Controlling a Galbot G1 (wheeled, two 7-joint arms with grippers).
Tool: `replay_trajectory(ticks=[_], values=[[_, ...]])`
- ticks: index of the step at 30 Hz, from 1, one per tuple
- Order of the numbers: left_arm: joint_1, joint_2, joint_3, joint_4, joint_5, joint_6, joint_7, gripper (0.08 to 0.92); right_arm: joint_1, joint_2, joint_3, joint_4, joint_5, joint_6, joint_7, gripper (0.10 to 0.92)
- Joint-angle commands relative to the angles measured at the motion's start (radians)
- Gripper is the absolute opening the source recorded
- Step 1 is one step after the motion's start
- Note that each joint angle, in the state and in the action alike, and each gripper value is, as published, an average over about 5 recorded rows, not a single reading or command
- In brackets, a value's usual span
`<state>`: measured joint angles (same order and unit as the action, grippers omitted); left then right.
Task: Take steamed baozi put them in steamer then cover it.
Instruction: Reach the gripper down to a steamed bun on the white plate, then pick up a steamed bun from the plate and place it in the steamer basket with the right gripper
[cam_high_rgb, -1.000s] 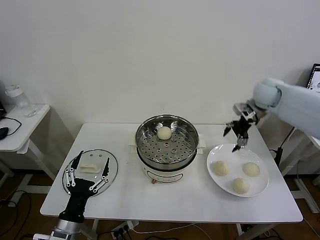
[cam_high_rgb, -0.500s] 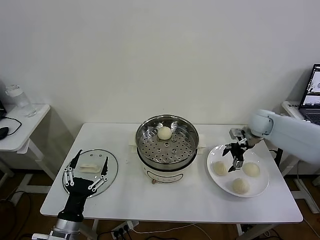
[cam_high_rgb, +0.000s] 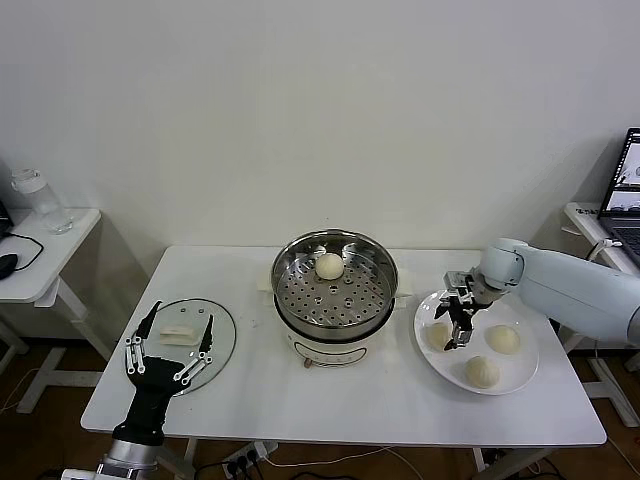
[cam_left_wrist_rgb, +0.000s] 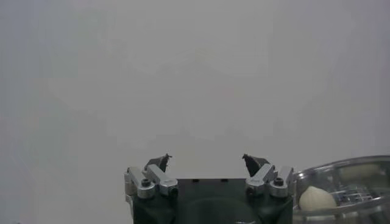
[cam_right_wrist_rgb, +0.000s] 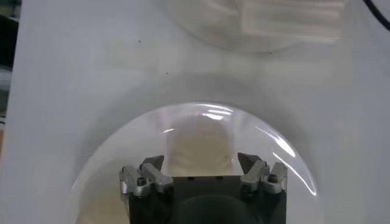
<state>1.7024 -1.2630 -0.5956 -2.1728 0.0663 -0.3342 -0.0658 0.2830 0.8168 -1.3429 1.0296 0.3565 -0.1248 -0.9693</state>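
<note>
Baozi (cam_high_rgb: 439, 336) nearest the steamer (cam_high_rgb: 334, 283) is the one the coming move turns on: it lies on the white plate (cam_high_rgb: 520, 374), on the plate's steamer side, directly beneath the right gripper (cam_high_rgb: 452, 325), which hangs over it with its jaws spread wide and nothing between them. A short drop straight down looks like all that is needed. Being round, the bun gives no long axis to line up with. Two more buns sit farther across the plate from the steamer, and a fourth already rests inside the steamer basket, toward its far wall. The right arm is much the nearer.

On the steamer's other side the left gripper (cam_high_rgb: 168, 350) waits open and empty above the cover (cam_high_rgb: 225, 335) (glass, flat on the desk (cam_high_rgb: 330, 400)).

Only the right wrist view shows the bun centred between the jaws; the head view alone places plate, steamer and cover together.
</note>
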Motion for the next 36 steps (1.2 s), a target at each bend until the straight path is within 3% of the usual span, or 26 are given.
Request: replay_trajectory(ticks=[1,16,27,36], values=[[0.000,-0.001,-0.001,0.002,0.000,-0.001,0.000,0.823,-0.024,0.013,0.012,-0.021,-0.012,-0.004,0.015,0.823],[-0.003,-0.001,-0.004,0.004,-0.001,-0.003,-0.001,0.823,0.010,-0.015,0.003,0.015,-0.021,-0.008,-0.006,0.660],[-0.010,0.006,-0.001,-0.006,-0.001,0.001,-0.003,0.823,0.335,-0.028,-0.058,0.082,0.000,-0.004,-0.212,0.657],[-0.018,0.012,0.005,-0.011,-0.003,0.002,-0.004,0.823,0.632,0.160,-0.125,0.110,0.126,-0.011,-0.321,0.677]])
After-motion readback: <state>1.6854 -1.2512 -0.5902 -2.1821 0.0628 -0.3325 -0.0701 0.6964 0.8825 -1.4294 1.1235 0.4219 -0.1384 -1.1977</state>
